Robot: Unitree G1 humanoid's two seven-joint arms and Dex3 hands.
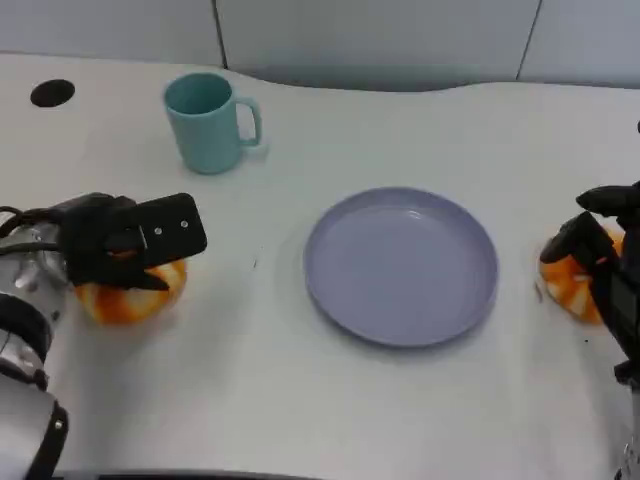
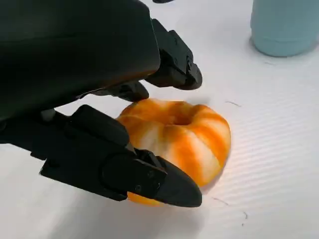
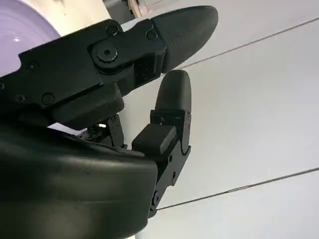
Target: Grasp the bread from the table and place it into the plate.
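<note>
An orange-and-white striped bread [image 1: 130, 295] lies on the white table at the left. My left hand [image 1: 125, 240] hovers right over it with straight fingers. In the left wrist view the bread [image 2: 184, 137] sits between the fingers [image 2: 174, 67] on one side and the thumb [image 2: 149, 179] on the other, which are apart and not closed on it. The lavender plate [image 1: 400, 265] stands bare in the middle of the table. A second striped bread [image 1: 565, 285] lies right of the plate, partly under my right hand [image 1: 600, 240]. The right hand's fingers [image 3: 172, 99] hold nothing.
A teal mug [image 1: 208, 122] stands behind my left hand, handle turned to the right; its base [image 2: 284, 25] is just beyond the bread. A black round hole [image 1: 52, 92] marks the table's far left. The plate's rim [image 3: 20, 20] is near my right hand.
</note>
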